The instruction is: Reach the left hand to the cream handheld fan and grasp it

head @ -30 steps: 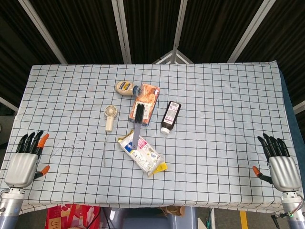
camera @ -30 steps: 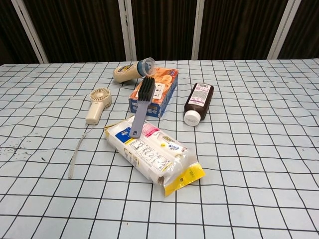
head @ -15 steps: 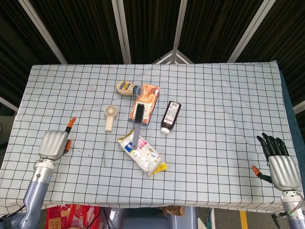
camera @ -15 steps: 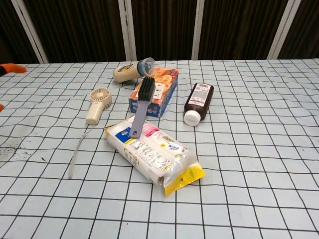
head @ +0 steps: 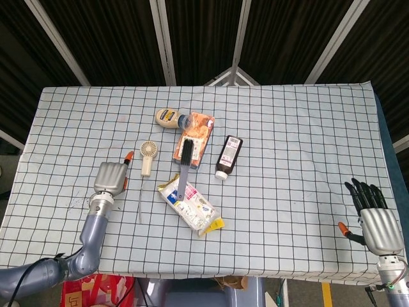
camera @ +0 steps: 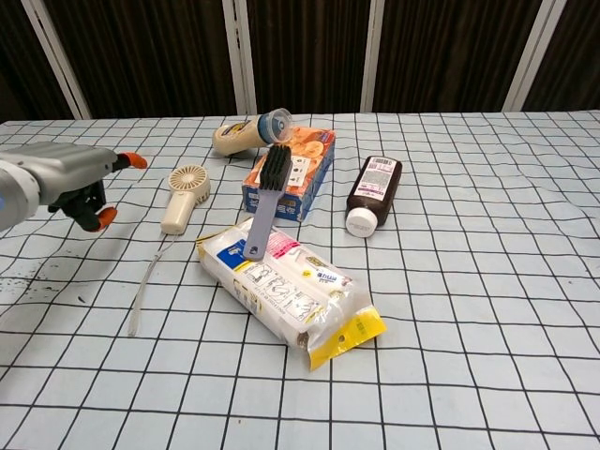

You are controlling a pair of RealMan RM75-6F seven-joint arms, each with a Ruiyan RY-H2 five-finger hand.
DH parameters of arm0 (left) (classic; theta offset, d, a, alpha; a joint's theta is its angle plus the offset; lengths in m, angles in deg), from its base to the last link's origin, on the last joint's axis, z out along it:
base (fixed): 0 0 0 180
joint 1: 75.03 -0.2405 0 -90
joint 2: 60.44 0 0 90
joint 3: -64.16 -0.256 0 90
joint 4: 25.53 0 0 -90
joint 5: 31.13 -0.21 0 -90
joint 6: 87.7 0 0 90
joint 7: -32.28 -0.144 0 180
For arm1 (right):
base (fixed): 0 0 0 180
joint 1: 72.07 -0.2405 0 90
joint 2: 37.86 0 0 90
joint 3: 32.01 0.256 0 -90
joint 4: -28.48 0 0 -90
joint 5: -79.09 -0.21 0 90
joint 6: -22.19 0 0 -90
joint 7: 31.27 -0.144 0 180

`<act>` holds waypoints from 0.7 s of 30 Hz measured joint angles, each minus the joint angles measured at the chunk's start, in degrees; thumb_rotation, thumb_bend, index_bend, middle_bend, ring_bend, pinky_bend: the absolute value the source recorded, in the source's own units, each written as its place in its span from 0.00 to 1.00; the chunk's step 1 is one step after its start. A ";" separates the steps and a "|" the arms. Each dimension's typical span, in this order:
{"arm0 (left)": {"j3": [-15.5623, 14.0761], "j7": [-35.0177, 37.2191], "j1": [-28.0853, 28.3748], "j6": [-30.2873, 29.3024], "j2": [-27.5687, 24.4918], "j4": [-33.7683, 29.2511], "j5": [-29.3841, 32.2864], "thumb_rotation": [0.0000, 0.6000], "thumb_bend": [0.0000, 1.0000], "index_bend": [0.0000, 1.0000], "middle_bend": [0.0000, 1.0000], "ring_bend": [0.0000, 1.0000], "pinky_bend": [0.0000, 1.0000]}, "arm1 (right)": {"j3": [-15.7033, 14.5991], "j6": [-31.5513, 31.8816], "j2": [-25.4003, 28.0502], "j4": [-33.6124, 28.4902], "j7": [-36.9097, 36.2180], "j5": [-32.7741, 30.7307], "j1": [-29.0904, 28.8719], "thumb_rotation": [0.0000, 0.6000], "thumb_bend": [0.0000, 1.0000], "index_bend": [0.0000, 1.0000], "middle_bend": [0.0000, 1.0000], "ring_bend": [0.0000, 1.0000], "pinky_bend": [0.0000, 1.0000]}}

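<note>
Left robot hand (head: 111,176) left of centre, near cream fan (head: 147,156), not touching, holding nothing; chest view shows fingers (camera: 86,208) curled under. Fan lies on checked surface (head: 294,141), left of orange box (head: 194,137). Right robot hand (head: 376,220) only in head view, lower right, fingers apart, empty.

The left hand (head: 110,177) has a pale silver-grey shell over its back, boxy and smooth, with orange-tipped fingers (camera: 98,218) and dark parts beneath. Behind it sits a ringed metallic wrist, then a rounded blue-grey forearm running toward seven o'clock, where a thin black cable loops along it. The right hand (head: 376,220) wears the same silver back plate, ribbed in faint lines, with black fingers (head: 362,191) and one orange tip at its nine o'clock side
</note>
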 measured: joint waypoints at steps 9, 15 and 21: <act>-1.57 -1.15 3.81 -0.38 4.16 4.63 3.14 1.00 0.71 0.06 0.88 0.70 0.70 | -0.01 0.01 0.00 -0.06 0.05 -0.03 0.00 1.00 0.28 0.01 0.00 0.00 0.00; -2.74 -0.18 4.63 -0.78 4.81 5.30 3.28 1.00 0.71 0.08 0.88 0.70 0.70 | -0.01 -0.01 0.02 -0.09 0.00 -0.04 -0.03 1.00 0.28 0.01 0.00 0.00 0.00; -3.39 1.22 5.14 -1.23 4.99 5.54 2.98 1.00 0.71 0.09 0.88 0.70 0.70 | -0.02 0.01 0.02 -0.09 0.05 -0.04 -0.03 1.00 0.28 0.01 0.00 0.00 0.00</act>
